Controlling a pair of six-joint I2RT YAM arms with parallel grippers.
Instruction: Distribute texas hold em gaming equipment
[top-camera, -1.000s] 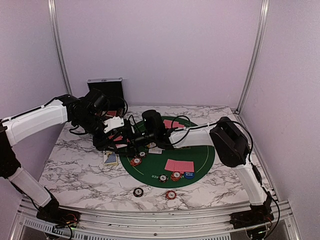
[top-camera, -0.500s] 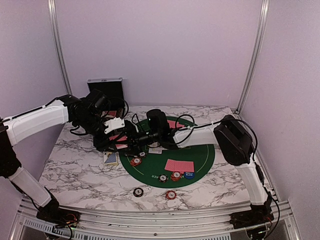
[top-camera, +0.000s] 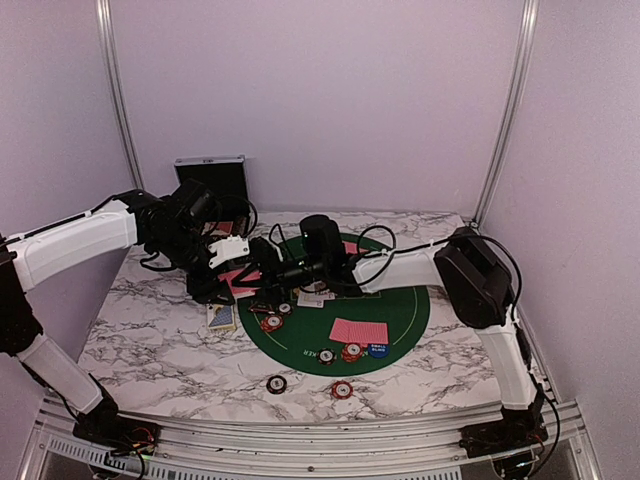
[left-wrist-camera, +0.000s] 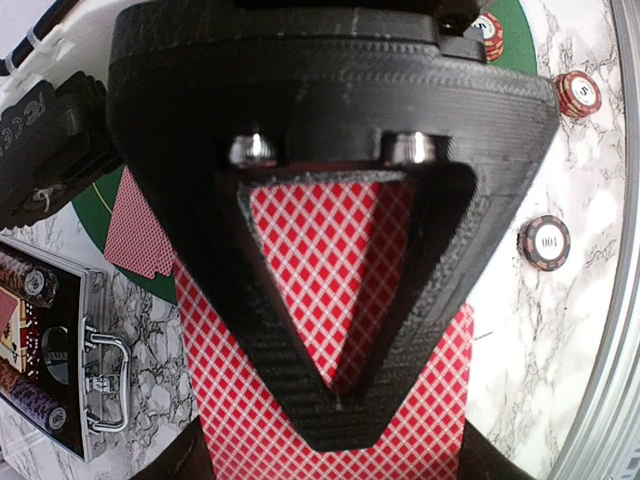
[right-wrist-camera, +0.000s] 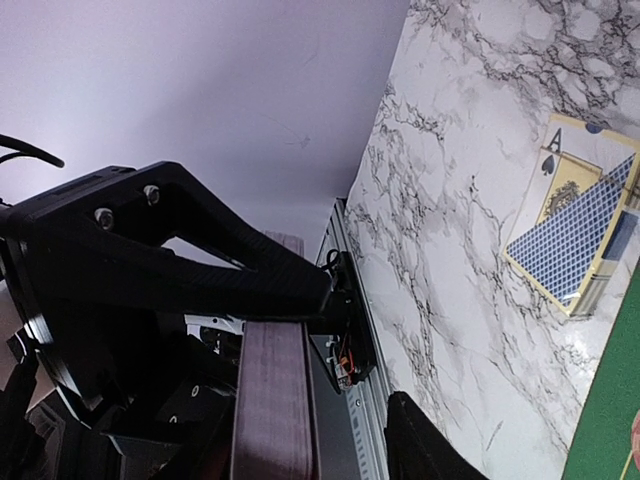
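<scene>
My left gripper (top-camera: 230, 279) (left-wrist-camera: 343, 405) is shut on a deck of pink-red-backed playing cards (left-wrist-camera: 330, 290) (top-camera: 238, 275), held above the left rim of the green mat (top-camera: 400, 318). My right gripper (top-camera: 260, 272) (right-wrist-camera: 300, 430) has reached in from the right. Its jaws stand either side of the deck's edge (right-wrist-camera: 272, 400), and a gap still shows before one finger (right-wrist-camera: 415, 440). On the mat lie face-down cards (top-camera: 358, 330), striped chips (top-camera: 272, 322) (top-camera: 351, 351) and a blue disc (top-camera: 377, 349). Two chips (top-camera: 276, 384) (top-camera: 342, 390) sit on the marble in front.
The black metal-edged case (top-camera: 210, 175) (left-wrist-camera: 60, 350) stands open at the back left with chips inside. Blue-backed cards under an ace of spades (top-camera: 221, 315) (right-wrist-camera: 575, 235) lie on the marble below the grippers. A metal rail (top-camera: 300, 440) runs along the near table edge.
My right arm has drawn back a little to the right, its gripper still at the deck, and its jaws have narrowed around the deck's edge. The left arm has kept the deck still.
</scene>
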